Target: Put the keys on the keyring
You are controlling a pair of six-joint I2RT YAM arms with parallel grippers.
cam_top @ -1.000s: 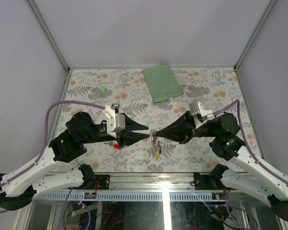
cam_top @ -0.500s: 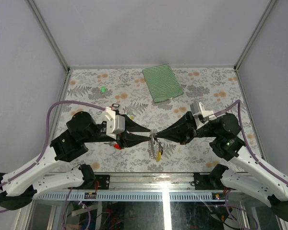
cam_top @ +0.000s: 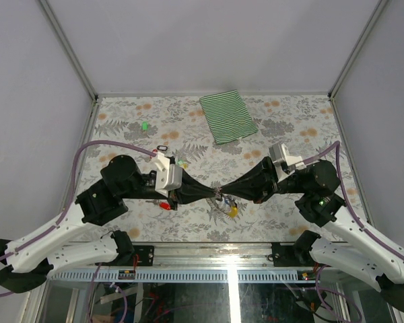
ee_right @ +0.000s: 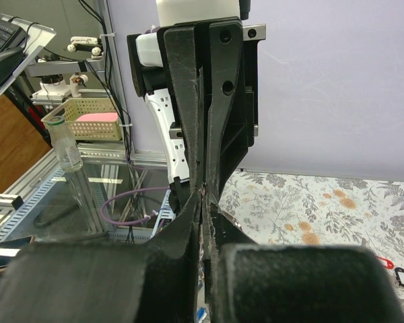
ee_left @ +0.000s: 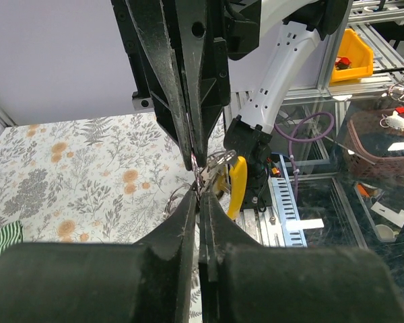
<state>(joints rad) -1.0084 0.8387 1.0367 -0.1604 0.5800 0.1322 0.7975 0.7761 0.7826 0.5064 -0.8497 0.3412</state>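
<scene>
L grip [cam_top: 214,196] clenched, hold unclear — tip-to-tip w/ R grip [cam_top: 225,194] pinching keyring [ee_left: 217,160]; yellow key [cam_top: 233,210] at its 5 o'clock.

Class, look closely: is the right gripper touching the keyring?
Touching. The left wrist view shows the fingertips of the right gripper shut on the thin wire loop of the keyring, which sticks out beside them.

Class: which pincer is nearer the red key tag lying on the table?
Left. The red key tag lies just beside the left pincer, by its body; the right pincer reaches in from the far side of their meeting point, farther away.
</scene>
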